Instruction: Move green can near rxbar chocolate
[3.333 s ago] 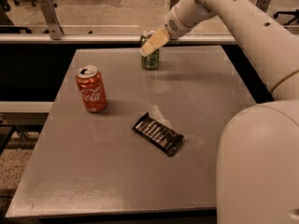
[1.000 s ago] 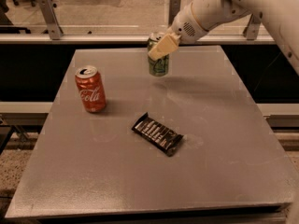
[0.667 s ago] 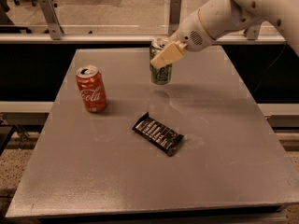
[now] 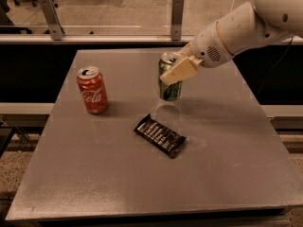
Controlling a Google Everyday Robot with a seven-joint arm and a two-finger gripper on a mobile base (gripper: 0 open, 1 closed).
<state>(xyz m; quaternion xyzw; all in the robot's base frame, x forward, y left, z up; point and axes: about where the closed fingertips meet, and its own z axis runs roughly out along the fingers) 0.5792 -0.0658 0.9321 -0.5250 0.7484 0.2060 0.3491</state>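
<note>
The green can (image 4: 169,83) with a silver top is upright and held just above the grey table (image 4: 227,145), right of centre. My gripper (image 4: 178,70) is shut on the green can, its tan fingers (image 4: 179,70) across the can's upper side. The rxbar chocolate (image 4: 159,135), a flat dark bar with whitish lettering, lies on the table a short way in front of the can, apart from it.
A red Coca-Cola can (image 4: 93,90) stands upright at the table's left. A metal rail with posts (image 4: 176,11) runs behind the far edge. My white arm (image 4: 246,25) reaches in from the upper right.
My gripper has carried the green can from the table's far edge toward the front and slightly right, closer to the rxbar chocolate. The red can and the bar have not moved.
</note>
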